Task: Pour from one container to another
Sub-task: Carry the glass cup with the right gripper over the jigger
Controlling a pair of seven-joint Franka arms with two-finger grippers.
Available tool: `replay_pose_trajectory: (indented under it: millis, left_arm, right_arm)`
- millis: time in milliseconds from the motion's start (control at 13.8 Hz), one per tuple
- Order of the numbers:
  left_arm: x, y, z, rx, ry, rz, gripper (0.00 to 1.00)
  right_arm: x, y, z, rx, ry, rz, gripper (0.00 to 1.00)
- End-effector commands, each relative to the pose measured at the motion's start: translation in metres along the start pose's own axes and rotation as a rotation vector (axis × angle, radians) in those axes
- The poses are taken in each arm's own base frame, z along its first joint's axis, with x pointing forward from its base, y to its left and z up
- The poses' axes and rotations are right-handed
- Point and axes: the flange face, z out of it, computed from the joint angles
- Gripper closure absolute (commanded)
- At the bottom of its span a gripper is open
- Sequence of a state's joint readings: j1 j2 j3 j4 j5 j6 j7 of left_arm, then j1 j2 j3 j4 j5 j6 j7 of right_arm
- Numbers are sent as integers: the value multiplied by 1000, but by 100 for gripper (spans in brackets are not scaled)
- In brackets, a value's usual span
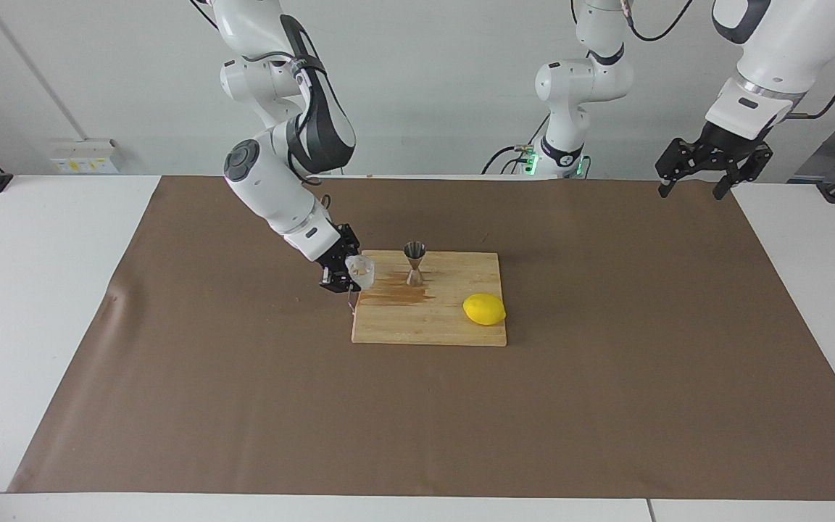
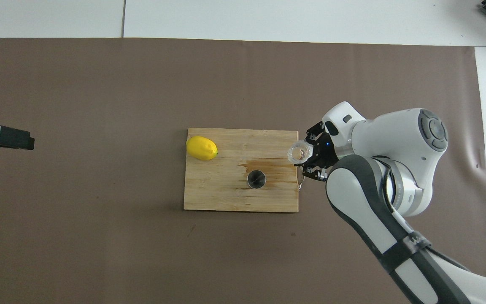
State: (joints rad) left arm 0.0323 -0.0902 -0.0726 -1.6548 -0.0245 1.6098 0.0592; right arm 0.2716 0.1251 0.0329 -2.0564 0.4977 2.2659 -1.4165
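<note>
Right gripper [image 1: 349, 276] clamped on clear cup [image 1: 361, 270] over wooden board's [image 1: 432, 322] edge — left gripper [image 1: 704, 174] wide, idle — brown mat [image 1: 606, 399], white wall.

One clear cup [image 1: 361, 271], one steel jigger [image 1: 414, 263], one lemon [image 1: 484, 309], one wooden cutting board [image 1: 428, 319], two arms

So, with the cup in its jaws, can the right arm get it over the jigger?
Probably yes. The right gripper holds the cup over the cutting board edge, and nothing stands between it and the upright jigger; the lemon lies aside.
</note>
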Motion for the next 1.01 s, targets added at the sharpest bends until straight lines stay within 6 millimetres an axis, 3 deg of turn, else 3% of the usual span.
replay_pose_trajectory:
  millis: [0, 651, 941]
  left_arm:
    - [-7, -1, -2, 15, 6, 10, 0]
    - [-7, -1, -2, 15, 9, 5, 0]
    - [-6, -2, -4, 16, 23, 1, 0]
  right_arm:
    - [15, -10, -1, -3, -44, -1, 72]
    - [62, -36, 9, -18, -128, -35, 72]
    - [74, -43, 12, -65, -216, -31, 72]
